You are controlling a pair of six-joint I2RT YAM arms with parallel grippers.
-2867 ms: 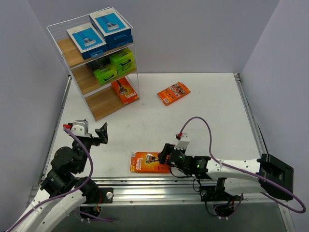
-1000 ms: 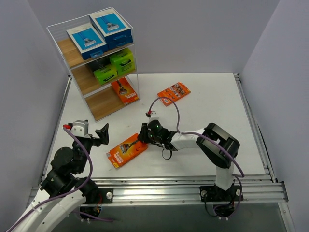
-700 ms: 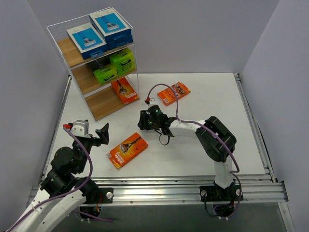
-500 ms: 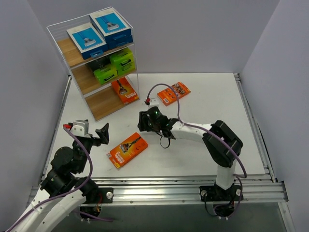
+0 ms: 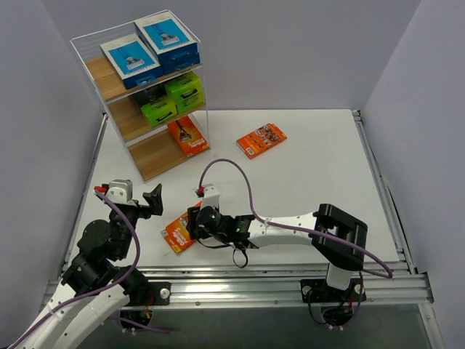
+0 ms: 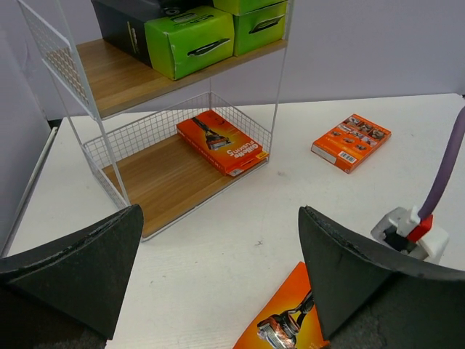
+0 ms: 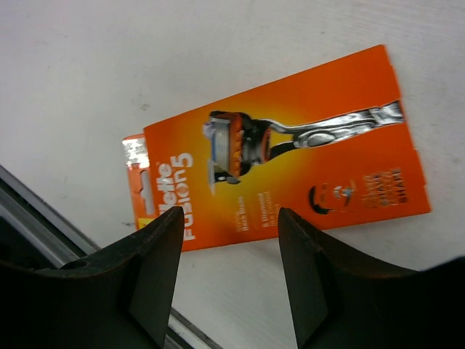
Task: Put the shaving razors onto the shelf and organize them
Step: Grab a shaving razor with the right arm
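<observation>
The shelf (image 5: 152, 156) stands at the far left with blue-and-white razor packs (image 5: 149, 45) on top, green and black packs (image 5: 171, 100) on the middle tier and one orange pack (image 5: 187, 135) on the bottom board. A second orange pack (image 5: 261, 140) lies flat on the table. A third orange pack (image 5: 174, 236) lies flat near the front. My right gripper (image 5: 196, 222) hovers over it, open, touching nothing; the right wrist view shows the pack (image 7: 290, 153) beyond the gripper (image 7: 229, 218). My left gripper (image 5: 149, 203) is open and holds nothing.
In the left wrist view the shelf (image 6: 171, 174) is ahead, its bottom board half bare beside the orange pack (image 6: 221, 142). The right arm's white and red connector (image 6: 407, 233) and purple cable rise at the right. A metal rail (image 5: 240, 280) runs along the near table edge.
My right gripper let go of the near orange pack, rose toward the shelf, then swung back over that pack with its jaws narrower. The left arm has stayed still.
</observation>
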